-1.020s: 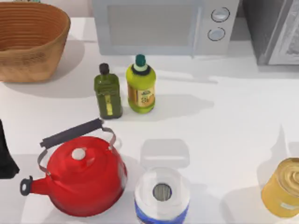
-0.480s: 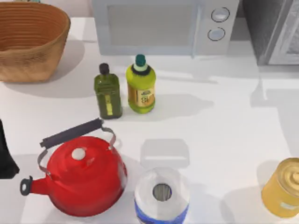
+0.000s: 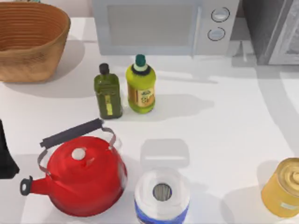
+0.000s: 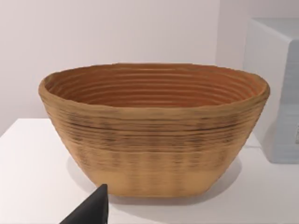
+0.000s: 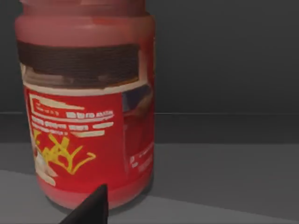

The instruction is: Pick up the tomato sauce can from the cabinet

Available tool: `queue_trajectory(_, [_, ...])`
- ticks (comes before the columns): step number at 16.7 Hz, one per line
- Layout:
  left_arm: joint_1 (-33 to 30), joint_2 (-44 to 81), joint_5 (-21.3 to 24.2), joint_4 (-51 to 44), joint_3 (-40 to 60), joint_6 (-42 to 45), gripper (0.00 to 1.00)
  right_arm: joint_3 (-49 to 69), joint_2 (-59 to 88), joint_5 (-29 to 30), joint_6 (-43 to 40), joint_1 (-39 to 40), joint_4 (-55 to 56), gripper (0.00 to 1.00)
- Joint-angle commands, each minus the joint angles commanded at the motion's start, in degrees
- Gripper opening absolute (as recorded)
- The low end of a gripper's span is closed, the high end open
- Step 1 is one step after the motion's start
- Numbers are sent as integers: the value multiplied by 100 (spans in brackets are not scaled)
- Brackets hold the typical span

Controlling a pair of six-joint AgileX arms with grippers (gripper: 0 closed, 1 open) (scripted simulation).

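Right wrist view: the can stands upright, close up, on a grey shelf inside the dark cabinet. Can't tell either hand's grip; left arm parked at desk's left edge.

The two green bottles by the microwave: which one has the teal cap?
The rounder, yellow-green bottle, the one on the right. Its neighbour, the square dark green bottle, has a black cap.

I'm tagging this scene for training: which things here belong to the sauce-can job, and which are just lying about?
Job:
tomato sauce can, upright on the dark shelf
cabinet, far right corner of the table
right gripper's fingertip, close to the can

Lying about:
basket
microwave
two green bottles
red kettle
yellow can
white and blue tub
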Motion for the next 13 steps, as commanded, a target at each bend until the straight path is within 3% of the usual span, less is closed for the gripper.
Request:
queue_trajectory(9, [0, 0, 0, 0, 0, 0, 100, 578, 433, 83, 3, 51, -119, 100])
queue_trajectory(13, [0, 0, 0, 0, 0, 0, 100, 896, 838, 584, 20, 523, -54, 100])
